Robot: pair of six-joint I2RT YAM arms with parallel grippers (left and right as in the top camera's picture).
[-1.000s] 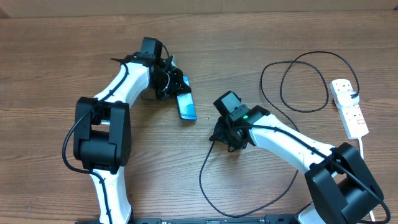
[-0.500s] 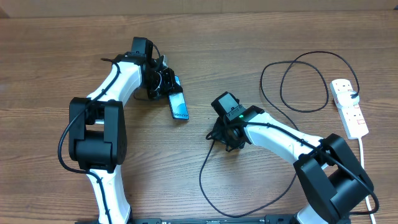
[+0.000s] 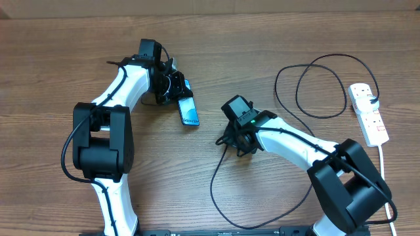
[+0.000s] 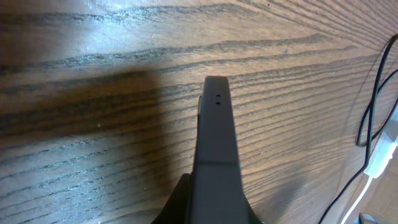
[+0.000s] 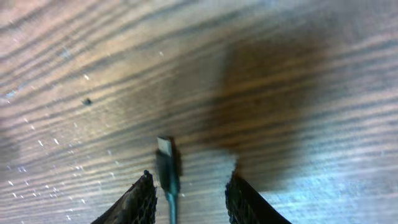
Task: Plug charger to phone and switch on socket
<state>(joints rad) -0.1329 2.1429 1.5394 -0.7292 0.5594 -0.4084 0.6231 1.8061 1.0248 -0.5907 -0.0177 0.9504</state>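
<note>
A brown wood surface (image 3: 52,59), its dark grain running in long streaks, takes the light with a dull, faintly satin sheen. The phone (image 3: 188,111) shows a glossy light-blue screen from overhead; seen from the left wrist, its dark edge (image 4: 216,155) looks smooth and matt. The charger (image 3: 315,85) is a matt black cable, its tip (image 5: 165,146) blurred, pale and metal-like. The socket (image 3: 369,115) is smooth white plastic. Both arms (image 3: 125,88) wear smooth white and black plastic shells.
</note>
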